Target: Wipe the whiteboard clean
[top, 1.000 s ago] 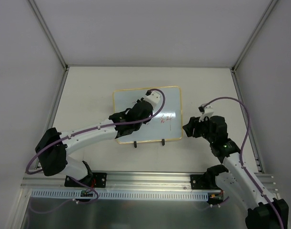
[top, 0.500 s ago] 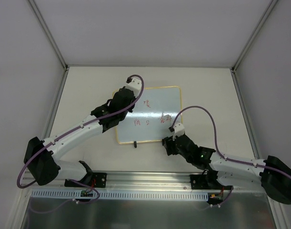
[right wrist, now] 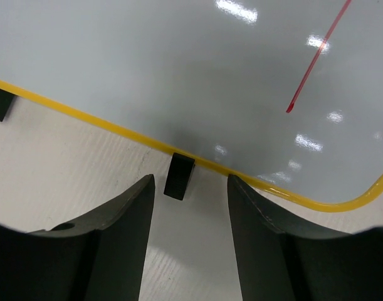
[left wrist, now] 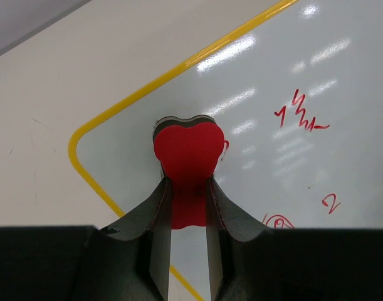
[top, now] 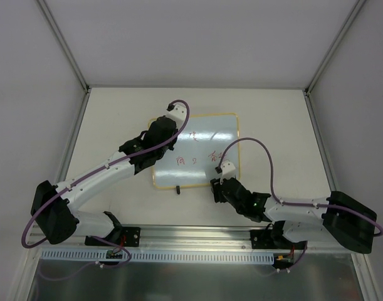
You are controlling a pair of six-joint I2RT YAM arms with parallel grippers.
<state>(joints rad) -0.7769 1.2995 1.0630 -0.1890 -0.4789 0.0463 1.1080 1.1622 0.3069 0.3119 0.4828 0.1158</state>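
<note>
red heart-shaped block (left wrist: 188, 147): pinched by its lower lobe, dark backing peeking out round the top, and it sits over the white surface just inside the rounded corner.
left fingers (left wrist: 163, 194): clamped on that red heart-shaped block, one on each side, arm stretched out over the board's far-left corner in the top view.
whiteboard (top: 210, 135): lies about mid-desk, a little right of centre, its long sides running left to right.
red writing (top: 191, 136): scrawls spread across the middle of the board; in the left wrist view a zigzag mark sits right of the block and more marks lie lower right.
right fingers (right wrist: 141, 194): spread apart, nothing between the pads, low at the board's near edge toward its right corner.
black foot (right wrist: 178, 175): shows in the gap between the right fingers, tucked against the frame.
yellow frame (right wrist: 84, 119): runs slantwise across the right wrist view, curving up at the corner.
desk (top: 116, 106): pale and matte, carrying the board.
</note>
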